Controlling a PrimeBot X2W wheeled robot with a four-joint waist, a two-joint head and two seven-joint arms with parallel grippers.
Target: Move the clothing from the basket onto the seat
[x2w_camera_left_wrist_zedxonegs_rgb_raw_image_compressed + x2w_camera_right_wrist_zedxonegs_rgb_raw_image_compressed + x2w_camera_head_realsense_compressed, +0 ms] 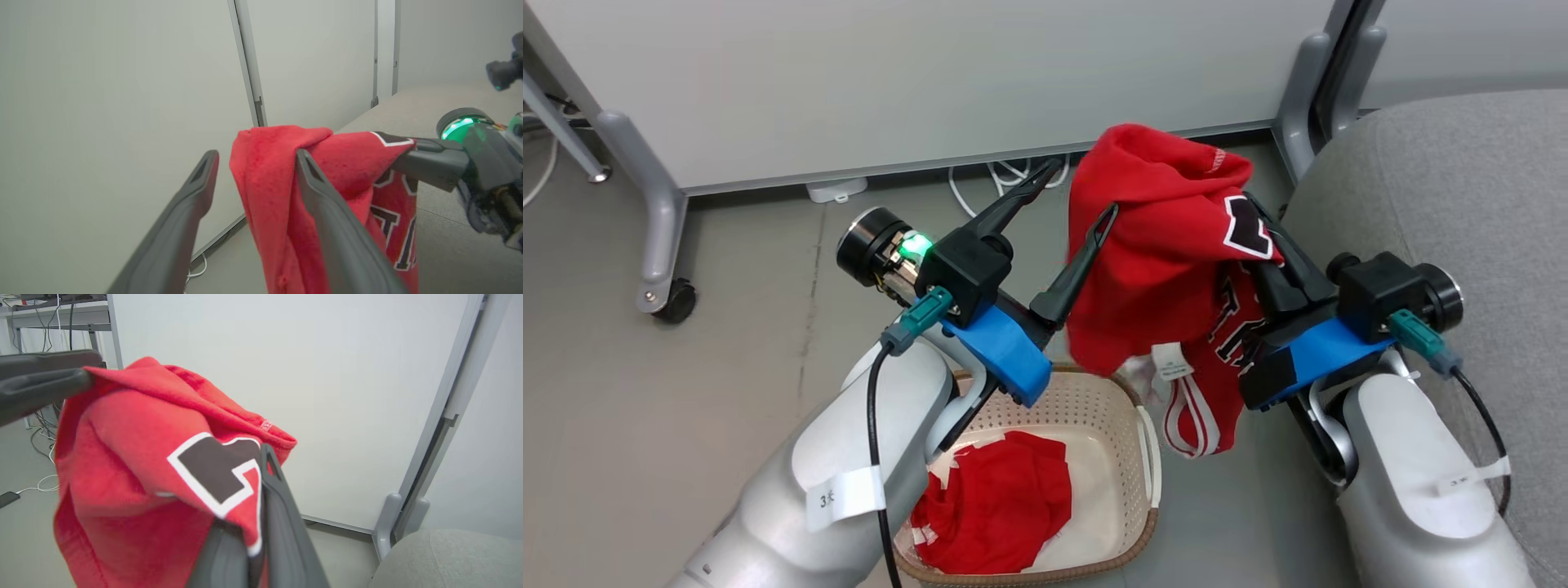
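Observation:
A red jersey (1160, 245) with black, white-edged numerals hangs in the air above the right end of the basket (1150, 457). My right gripper (1262, 237) is shut on its right side, as the right wrist view (255, 473) shows close up. My left gripper (1078, 194) is open at the jersey's left edge, its right finger (327, 204) against the fabric and a fold (265, 171) lying between the fingers. A second red garment (1005, 506) lies in the cream basket, partly hidden by my left forearm. The grey seat (1445, 180) is at the right.
White partition panels stand behind on grey legs with a caster (658, 245); another grey leg (1298, 90) stands beside the seat. White cables (1005, 173) lie on the floor under the panel. Bare grey floor spreads to the left of the basket.

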